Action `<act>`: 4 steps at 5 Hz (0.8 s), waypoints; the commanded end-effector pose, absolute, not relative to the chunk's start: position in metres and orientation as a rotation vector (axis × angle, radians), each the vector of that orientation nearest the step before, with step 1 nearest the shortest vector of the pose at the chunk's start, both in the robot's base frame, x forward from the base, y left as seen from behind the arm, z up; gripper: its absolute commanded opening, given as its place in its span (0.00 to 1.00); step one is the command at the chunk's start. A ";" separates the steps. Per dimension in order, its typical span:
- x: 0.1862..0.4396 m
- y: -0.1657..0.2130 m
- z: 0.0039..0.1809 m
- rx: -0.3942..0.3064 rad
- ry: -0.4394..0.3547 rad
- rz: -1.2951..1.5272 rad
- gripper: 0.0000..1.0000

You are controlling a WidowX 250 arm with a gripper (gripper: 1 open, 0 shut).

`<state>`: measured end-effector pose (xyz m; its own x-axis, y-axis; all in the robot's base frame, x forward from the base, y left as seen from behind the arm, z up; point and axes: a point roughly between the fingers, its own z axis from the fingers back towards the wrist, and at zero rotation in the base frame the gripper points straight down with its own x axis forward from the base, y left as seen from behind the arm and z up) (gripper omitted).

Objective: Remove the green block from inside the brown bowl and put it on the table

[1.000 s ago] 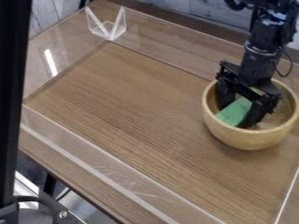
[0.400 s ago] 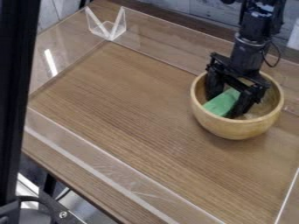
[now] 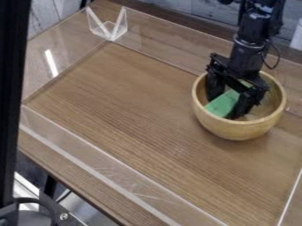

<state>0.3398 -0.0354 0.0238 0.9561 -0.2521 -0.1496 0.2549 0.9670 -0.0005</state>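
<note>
The brown bowl (image 3: 239, 131) stands on the table (image 3: 118, 110) at the right. Inside it lies the green block (image 3: 221, 106), leaning against the bowl's left inner wall. My black gripper (image 3: 234, 97) reaches straight down into the bowl, open, its fingers straddling the block. The right finger hides the block's right end. I cannot tell whether the fingers touch the block or the bowl's wall.
Low clear acrylic walls border the table; one runs just behind the bowl (image 3: 177, 55). A small clear acrylic stand (image 3: 106, 24) sits at the back left corner. A dark vertical post (image 3: 12, 88) crosses the left edge of the view.
The gripper and the bowl have both shifted a little to the left and toward the back, the block still inside. The jaws stay open.
</note>
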 end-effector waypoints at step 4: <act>0.353 -0.020 0.037 0.031 0.162 -0.202 0.00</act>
<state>0.3457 -0.0297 0.0284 0.9550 -0.2227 -0.1957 0.2281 0.9736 0.0052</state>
